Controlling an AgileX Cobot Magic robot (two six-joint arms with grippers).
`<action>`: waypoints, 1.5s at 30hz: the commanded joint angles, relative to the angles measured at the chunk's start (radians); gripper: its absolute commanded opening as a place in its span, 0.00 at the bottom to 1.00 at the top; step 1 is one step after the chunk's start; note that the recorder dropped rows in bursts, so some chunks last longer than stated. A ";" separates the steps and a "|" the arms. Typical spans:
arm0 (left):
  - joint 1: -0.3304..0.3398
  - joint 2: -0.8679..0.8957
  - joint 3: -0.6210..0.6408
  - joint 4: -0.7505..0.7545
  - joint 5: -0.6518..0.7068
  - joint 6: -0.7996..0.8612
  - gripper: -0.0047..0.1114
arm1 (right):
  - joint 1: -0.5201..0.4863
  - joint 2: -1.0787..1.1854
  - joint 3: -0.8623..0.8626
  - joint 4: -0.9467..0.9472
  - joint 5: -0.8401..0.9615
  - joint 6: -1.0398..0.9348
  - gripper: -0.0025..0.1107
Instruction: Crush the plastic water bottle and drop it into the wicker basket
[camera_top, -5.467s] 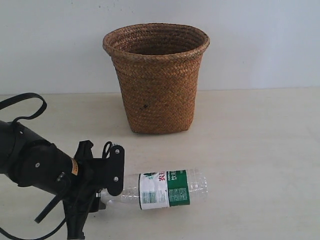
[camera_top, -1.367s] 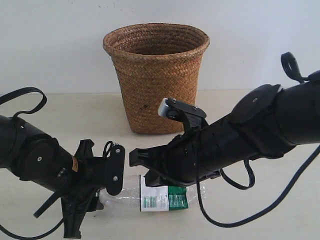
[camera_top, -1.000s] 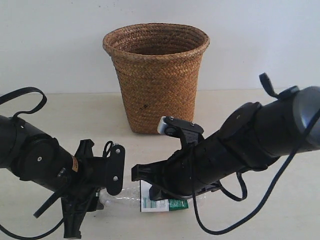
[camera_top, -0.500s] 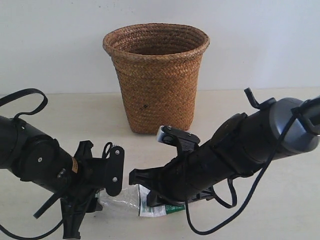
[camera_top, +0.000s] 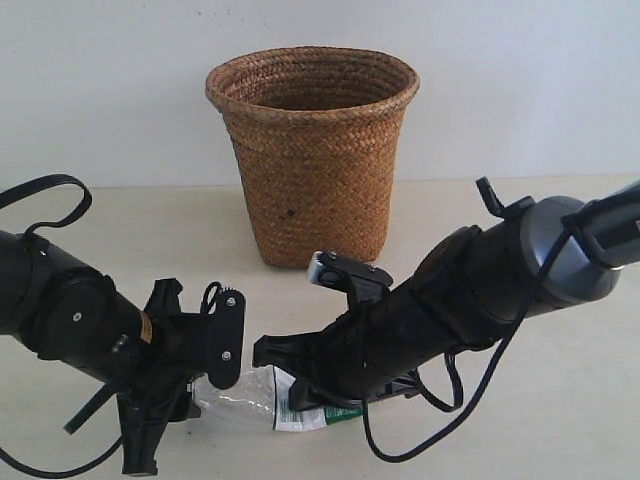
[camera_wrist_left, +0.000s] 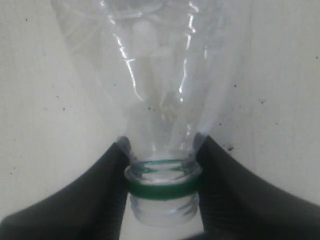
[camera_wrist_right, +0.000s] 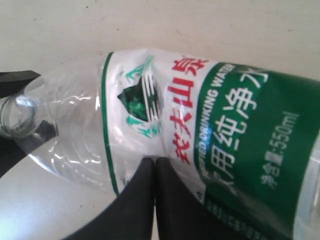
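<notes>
**Exterior view.** The wicker basket (camera_top: 312, 160) stands upright at the back of the pale table (camera_top: 511, 197), against a white wall (camera_top: 520, 80). In front of the basket, nearer the camera and apart from its base, the plastic water bottle (camera_top: 245, 392) lies on its side on the table. Its clear body is buckled and its label (camera_top: 303, 418) is crumpled. The left gripper (camera_top: 203, 388) comes in from in front and to the left of the basket and sits at the bottle's neck end. The right gripper (camera_top: 288, 380) reaches in from in front and to the right of the basket and bears down on the labelled stretch. From here the arm's bulk hides how that claw stands.

**Left wrist view.** The left gripper (camera_wrist_left: 162, 175) is clamped on the plastic water bottle (camera_wrist_left: 165, 90). One of its dark fingers (camera_wrist_left: 95, 205) presses on each side of the neck, just by the green neck ring (camera_wrist_left: 162, 189). The mouth is uncapped and the clear shoulder widens away from the claw.

**Right wrist view.** The right gripper (camera_wrist_right: 155, 162) has its two fingers (camera_wrist_right: 137, 197) pressed flat together, with only a thin seam between them and nothing held. Their tips meet the plastic water bottle (camera_wrist_right: 75, 135) at the edge of its label (camera_wrist_right: 230, 115), where the wrapper is creased. The bottle lies tilted across the table (camera_wrist_right: 150, 25), its open mouth at the far end from the green band.
</notes>
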 joint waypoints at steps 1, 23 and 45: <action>-0.013 -0.006 -0.006 -0.015 -0.010 0.005 0.07 | 0.002 -0.038 0.058 -0.045 -0.124 -0.018 0.03; -0.013 -0.006 -0.006 -0.015 -0.011 0.005 0.07 | 0.002 -1.021 0.522 -0.113 -0.480 -0.085 0.03; -0.013 -0.006 -0.011 -0.015 -0.061 0.000 0.07 | 0.002 -1.822 0.974 -0.130 -0.812 -0.076 0.03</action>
